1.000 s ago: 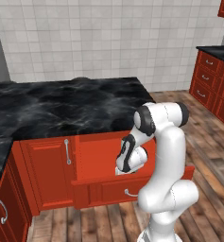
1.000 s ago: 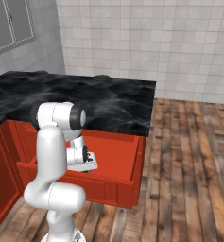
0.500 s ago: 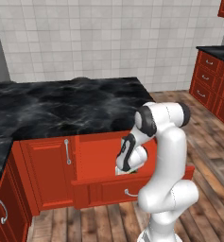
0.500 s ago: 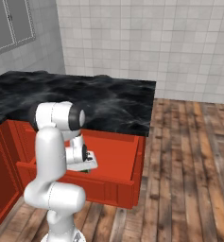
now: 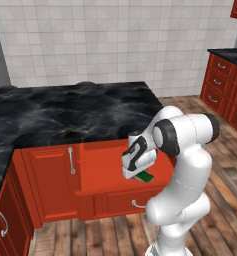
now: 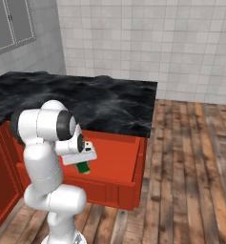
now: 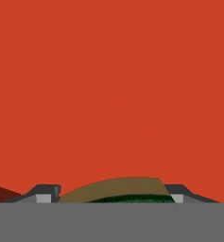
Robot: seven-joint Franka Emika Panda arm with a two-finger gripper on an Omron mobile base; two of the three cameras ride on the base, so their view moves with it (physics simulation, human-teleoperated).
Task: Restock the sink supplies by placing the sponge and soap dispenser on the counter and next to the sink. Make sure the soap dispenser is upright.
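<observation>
The arm had moved since the earlier frames: hand a bit higher in the open drawer, base parked, sponge now showing under the hand.

Left base view: claw (image 5: 141,174) sat low inside the open red drawer (image 5: 105,165), with the sponge (image 5: 144,176) showing as a green sliver just under the white hand. Fingers themselves were hidden behind the hand, so contact couldn't be read from here. The black marble slab (image 5: 65,112) above the drawer looked like the island, not the sink desk.

Right base view: same pose from the other side. Claw (image 6: 82,165) pointed down into the drawer (image 6: 115,155), sponge (image 6: 83,167) dark green at its tip, off the drawer floor or not, I couldn't tell.

Hand view: sponge (image 7: 120,190) sat between the two fingertips (image 7: 46,193), yellow layer over green, both tips flush against its ends. Claw was about half open and closed on the sponge as far as this showed. Red drawer floor (image 7: 108,85) behind it.

My read: grasp made, lift begun. Sponge's lower part was cut off at the frame bottom.
</observation>
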